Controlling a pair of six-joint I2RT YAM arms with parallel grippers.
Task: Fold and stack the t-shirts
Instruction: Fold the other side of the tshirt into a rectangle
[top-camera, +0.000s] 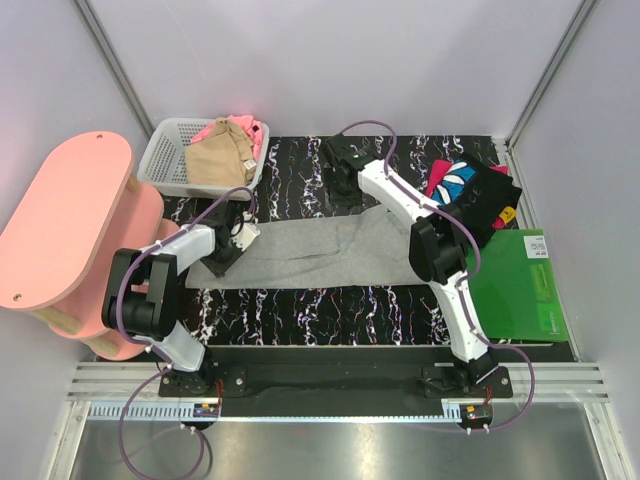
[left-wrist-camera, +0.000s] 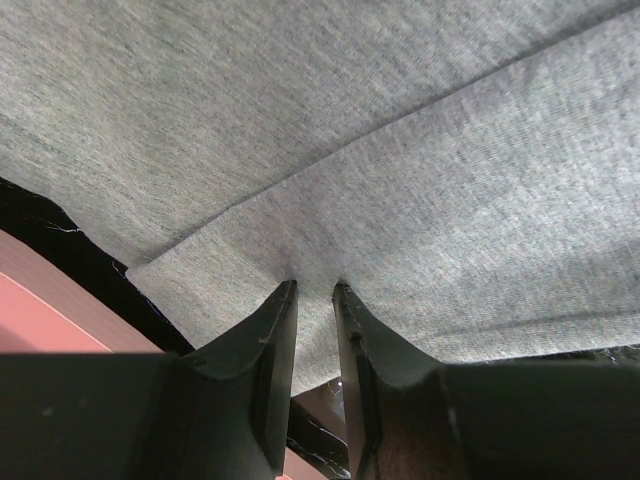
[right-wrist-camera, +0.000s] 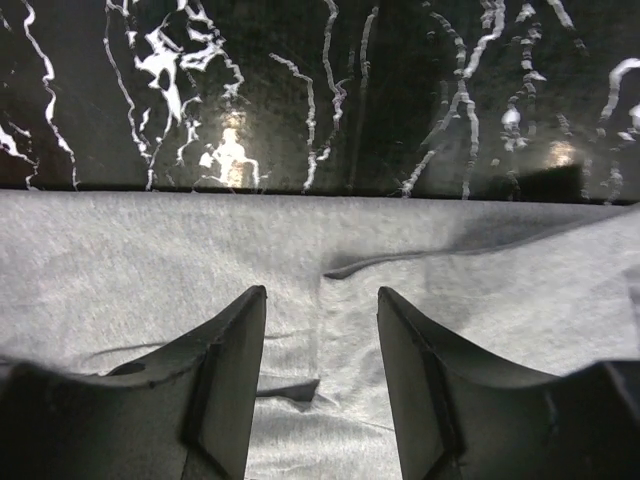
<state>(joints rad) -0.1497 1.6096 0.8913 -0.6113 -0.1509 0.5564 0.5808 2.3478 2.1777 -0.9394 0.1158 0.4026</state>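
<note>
The large light-grey t-shirt (top-camera: 310, 250) lies spread across the black marbled mat (top-camera: 300, 310). My left gripper (top-camera: 238, 234) is at its left end. In the left wrist view the gripper (left-wrist-camera: 315, 287) is nearly closed and is just over the grey cloth (left-wrist-camera: 350, 130). My right gripper (top-camera: 342, 178) is at the shirt's far edge. In the right wrist view it (right-wrist-camera: 322, 292) is open just above the wrinkled grey cloth (right-wrist-camera: 150, 270). The tan t-shirt (top-camera: 215, 160) and pink t-shirt (top-camera: 245, 128) lie in the basket. The black printed t-shirt (top-camera: 470, 195) lies at the right.
The white lattice basket (top-camera: 165, 160) stands at the back left. A green board (top-camera: 520, 290) lies at the right, partly under the black t-shirt. A pink two-level stool (top-camera: 70, 220) stands off the mat's left edge. Grey walls close in the back and sides.
</note>
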